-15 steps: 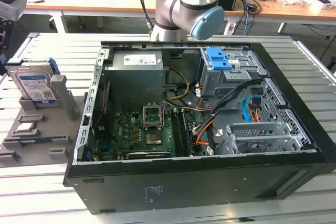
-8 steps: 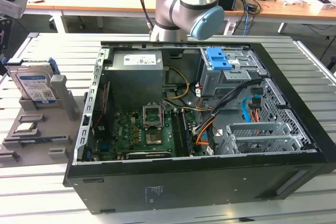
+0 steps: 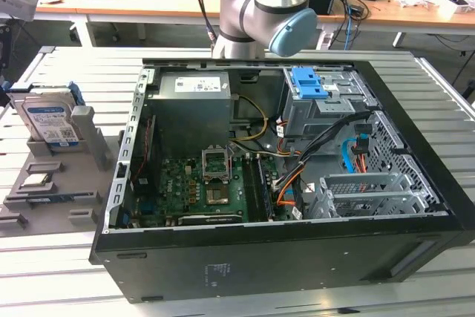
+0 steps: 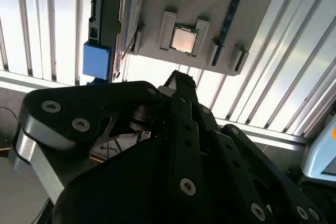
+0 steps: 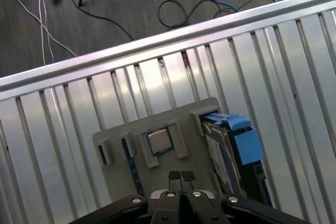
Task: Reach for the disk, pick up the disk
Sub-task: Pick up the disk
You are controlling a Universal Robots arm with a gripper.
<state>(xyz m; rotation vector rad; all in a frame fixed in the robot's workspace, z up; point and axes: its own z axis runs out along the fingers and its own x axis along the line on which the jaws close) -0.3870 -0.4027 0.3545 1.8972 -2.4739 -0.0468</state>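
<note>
We think the gripper point(image 5: 181, 177) could bump the small chip point(image 5: 159, 141) just under it. It could also tip the disk point(image 5: 223, 153), because it hangs over the middle of the grey holder point(image 5: 157, 167) and not over the disk. The disk stands on its edge at the holder's side edge. The jaws are closed together and hold nothing.

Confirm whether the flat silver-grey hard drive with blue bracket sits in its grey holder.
In: the disk stands on edge in the grey holder; the gripper is apart.
</note>
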